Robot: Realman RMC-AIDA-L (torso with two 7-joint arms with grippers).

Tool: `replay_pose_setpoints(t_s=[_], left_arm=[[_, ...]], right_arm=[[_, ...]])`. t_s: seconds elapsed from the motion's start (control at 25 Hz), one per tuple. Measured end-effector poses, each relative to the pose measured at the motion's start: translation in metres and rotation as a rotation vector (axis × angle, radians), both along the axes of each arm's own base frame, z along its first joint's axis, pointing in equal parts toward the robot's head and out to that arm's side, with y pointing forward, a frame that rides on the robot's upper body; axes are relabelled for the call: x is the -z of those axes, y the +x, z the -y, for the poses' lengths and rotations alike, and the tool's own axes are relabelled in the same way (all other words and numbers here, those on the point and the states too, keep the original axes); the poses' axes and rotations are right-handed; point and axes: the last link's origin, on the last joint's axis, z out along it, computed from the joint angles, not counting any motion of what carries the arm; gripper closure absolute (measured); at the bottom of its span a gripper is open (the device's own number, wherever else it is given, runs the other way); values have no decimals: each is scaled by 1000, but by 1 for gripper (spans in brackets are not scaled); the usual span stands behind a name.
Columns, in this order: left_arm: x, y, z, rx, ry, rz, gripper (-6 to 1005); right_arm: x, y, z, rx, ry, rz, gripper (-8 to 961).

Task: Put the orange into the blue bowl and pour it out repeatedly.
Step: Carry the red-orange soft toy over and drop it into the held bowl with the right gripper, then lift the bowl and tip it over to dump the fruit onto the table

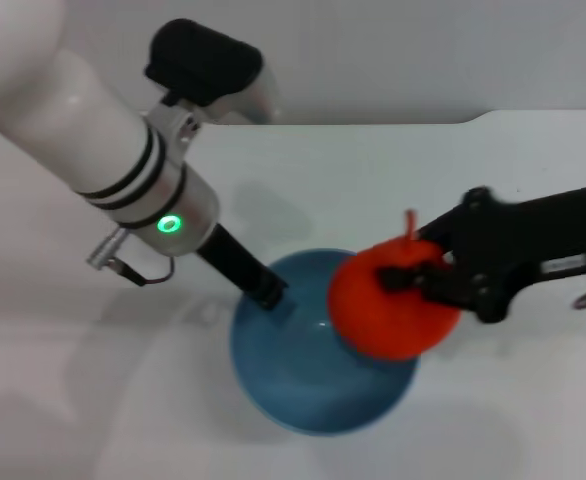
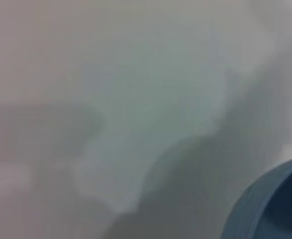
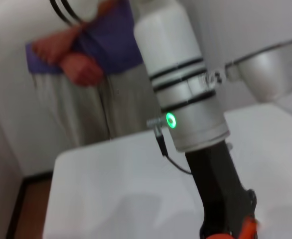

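The blue bowl is held up over the white table, and the left wrist view catches a piece of its rim. My left gripper comes in from the upper left, its black tip closed on the bowl's left rim. The orange hangs over the bowl's right rim, its stem nub pointing up. My right gripper reaches in from the right and is shut on the fruit. A sliver of the orange shows in the right wrist view, below my left arm.
The white table ends at a far edge against a pale wall. In the right wrist view a person with crossed arms stands beyond the table, and a metal lamp-like dome hangs nearby.
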Motion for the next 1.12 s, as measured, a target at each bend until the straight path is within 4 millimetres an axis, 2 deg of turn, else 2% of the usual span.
replay_pose_setpoints(t_s=[0.24,0.44,0.48,0.72,0.88,0.92,1.0,1.12], left_arm=[[6,11,1,20,-8,14,999],[5,15,-1,26,-3,25,999],[5,15,-1,29,-2,27,999],[7,16,-2,41,2,29,999],[8,15,-2,39,2,29,998],[8,13,-3,38,8,31,998],[8,11,-5,39,28,37,998],[5,6,-10,48,68,52,998]], right_arm=[[31,-2,-11,58,-17,176,920],[38,-2,-13,78,-19,225,914],[38,-2,-13,78,-19,225,884],[27,-13,-15,66,21,162,706],[17,-18,-16,63,45,114,520],[11,-16,-17,80,60,106,473],[9,-14,-17,91,67,104,449],[-10,3,-18,224,95,84,412]])
